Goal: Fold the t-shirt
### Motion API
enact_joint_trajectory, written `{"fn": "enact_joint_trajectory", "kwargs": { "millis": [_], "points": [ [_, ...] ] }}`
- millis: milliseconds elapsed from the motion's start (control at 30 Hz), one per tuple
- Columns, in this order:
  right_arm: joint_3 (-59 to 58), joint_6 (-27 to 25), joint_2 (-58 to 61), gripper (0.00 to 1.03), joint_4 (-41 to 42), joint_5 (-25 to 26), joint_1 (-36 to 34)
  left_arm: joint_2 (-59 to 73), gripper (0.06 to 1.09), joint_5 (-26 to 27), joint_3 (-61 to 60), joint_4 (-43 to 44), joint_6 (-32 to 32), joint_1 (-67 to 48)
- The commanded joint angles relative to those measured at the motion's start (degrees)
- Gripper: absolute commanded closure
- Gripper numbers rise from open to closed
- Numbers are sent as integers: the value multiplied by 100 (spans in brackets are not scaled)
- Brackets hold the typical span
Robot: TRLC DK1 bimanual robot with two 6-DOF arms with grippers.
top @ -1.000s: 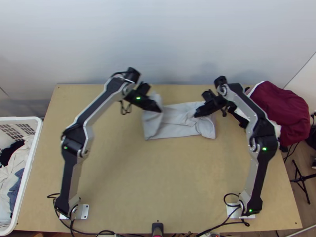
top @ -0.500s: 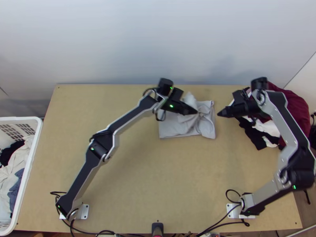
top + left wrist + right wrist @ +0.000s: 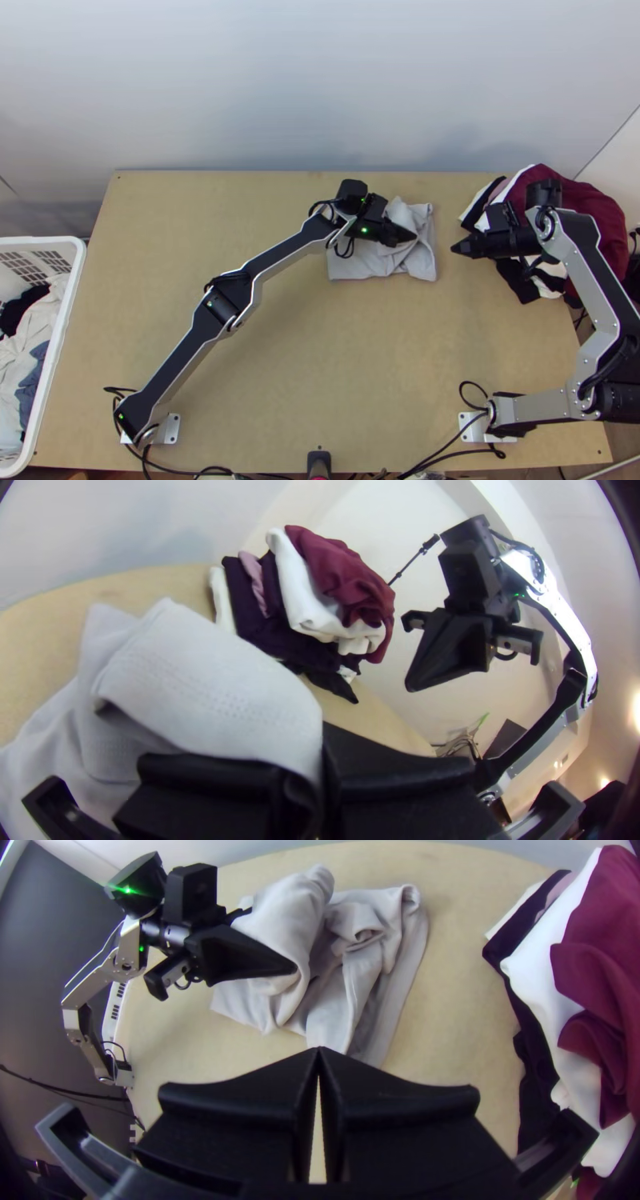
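A smooth pale grey wall (image 3: 320, 80) stands behind the light wooden table (image 3: 280, 360); brownish floor (image 3: 623, 438) shows beside it. Warm, bright lights (image 3: 603, 782) glow in the left wrist view.

Pale grey t-shirt (image 3: 207, 680) bunched up over there, a fold of it pinched in the left gripper (image 3: 413, 238), maroon, white and dark clothes (image 3: 343, 580) heaped beyond on the wooden table (image 3: 153, 581), right gripper (image 3: 455, 249) apart from the shirt

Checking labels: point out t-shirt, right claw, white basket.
T-shirt (image 3: 357, 264): top view, cloth near its left corner.
Right claw (image 3: 319, 1051): right wrist view, at its shut fingertips.
White basket (image 3: 40, 242): top view, far rim.
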Motion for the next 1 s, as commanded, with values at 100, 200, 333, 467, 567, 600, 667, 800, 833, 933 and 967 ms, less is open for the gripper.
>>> {"fn": "enact_joint_trajectory", "kwargs": {
  "millis": [100,200,333,467,567,600,667,800,833,933,967],
  "points": [
    [-207,87,-69,100,109,5,0,286,10,-202,143,288,-22,-177],
    [-216,105,-86,100,109,5,9,268,10,-202,135,235,-22,-213],
    [-198,123,-86,100,109,5,62,154,10,-202,126,-108,-22,-151],
    [-154,202,-139,100,109,5,106,57,10,-202,99,-732,5,104],
    [-136,228,-209,100,109,5,132,-180,10,-202,-85,-1312,295,288],
    [-136,228,-218,100,109,5,132,-259,10,-202,-120,-1549,471,324],
    [-136,228,-236,100,109,5,132,-356,10,-237,-120,-2050,857,403],
    [-119,263,-297,100,109,5,132,-646,10,-993,-120,-3026,1894,535],
    [-101,298,-306,100,109,5,141,-716,10,-1204,-120,-3307,2132,561],
    [-13,377,-280,100,109,5,203,-919,10,-1643,-182,-4089,2598,631],
    [22,377,-236,100,118,5,264,-1033,10,-1643,-287,-4195,2624,693]
  ]
}}
